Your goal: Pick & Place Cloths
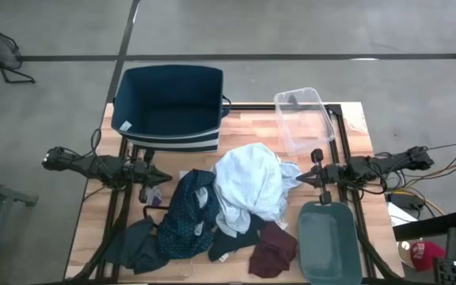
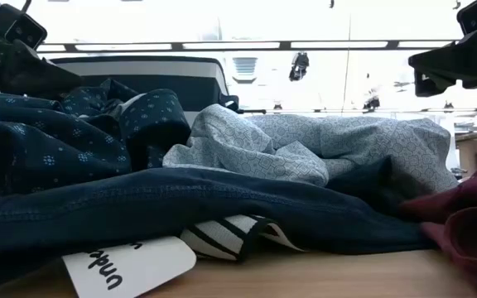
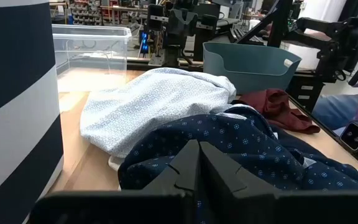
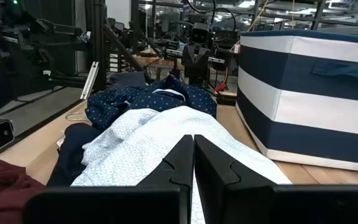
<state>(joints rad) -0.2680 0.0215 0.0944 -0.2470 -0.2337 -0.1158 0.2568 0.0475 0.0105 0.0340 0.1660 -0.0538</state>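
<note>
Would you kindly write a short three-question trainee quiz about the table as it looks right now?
1. True or false: the pale-blue shirt lies inside the striped navy bin.
2. Which garment sits nearest the teal tub: A) maroon piece, B) navy dotted piece, C) dark teal piece?
3. What state are the left gripper and right gripper in?

Key: 1. False; it lies on the table in front of the bin. 2. A. 3. Both shut, holding nothing.

Closed left pincer point(image 3: 197, 163) above navy dotted cloth point(image 3: 241, 149), pale-blue shirt point(image 3: 154, 102) beyond
</note>
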